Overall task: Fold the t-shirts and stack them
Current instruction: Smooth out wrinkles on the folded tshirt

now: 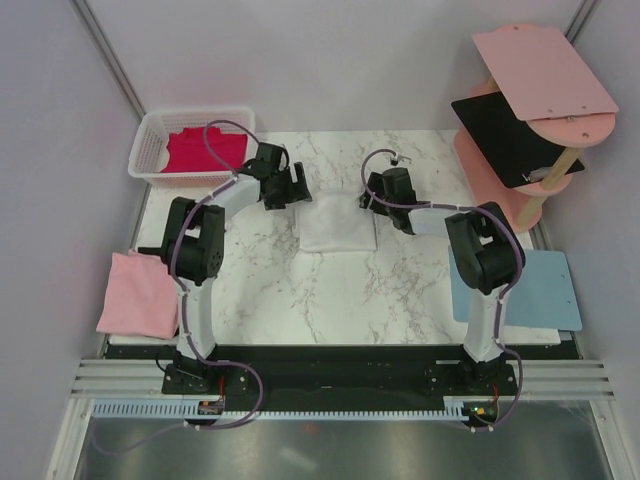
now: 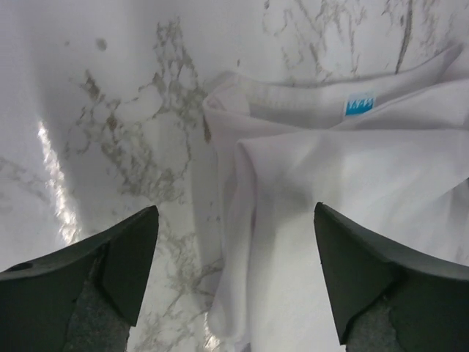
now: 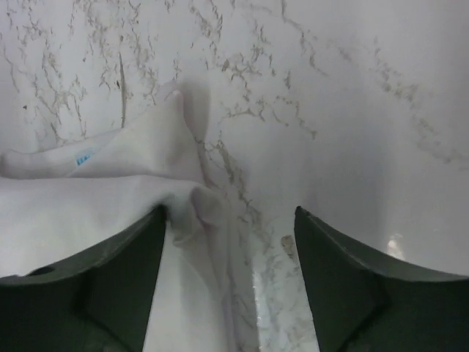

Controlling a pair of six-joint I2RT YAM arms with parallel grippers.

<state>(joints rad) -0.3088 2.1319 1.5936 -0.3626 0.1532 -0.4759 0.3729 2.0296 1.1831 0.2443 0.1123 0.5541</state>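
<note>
The white t-shirt (image 1: 336, 224) lies folded into a small rectangle at the middle of the marble table. My left gripper (image 1: 290, 192) is open, just above the shirt's far left corner; the left wrist view shows that cloth edge (image 2: 242, 220) between the open jaws. My right gripper (image 1: 372, 196) is open at the far right corner, with the shirt's edge (image 3: 198, 209) between its jaws. The light pink t-shirt (image 1: 138, 293) lies folded at the table's left edge. The magenta-red t-shirt (image 1: 204, 150) lies in the white basket (image 1: 146, 150). A black board lies on the pink shelf.
The pink shelf (image 1: 545, 75) stands at the far right. A light-blue mat (image 1: 535, 290) lies at the right edge, beside the right arm. The basket sits at the far left corner.
</note>
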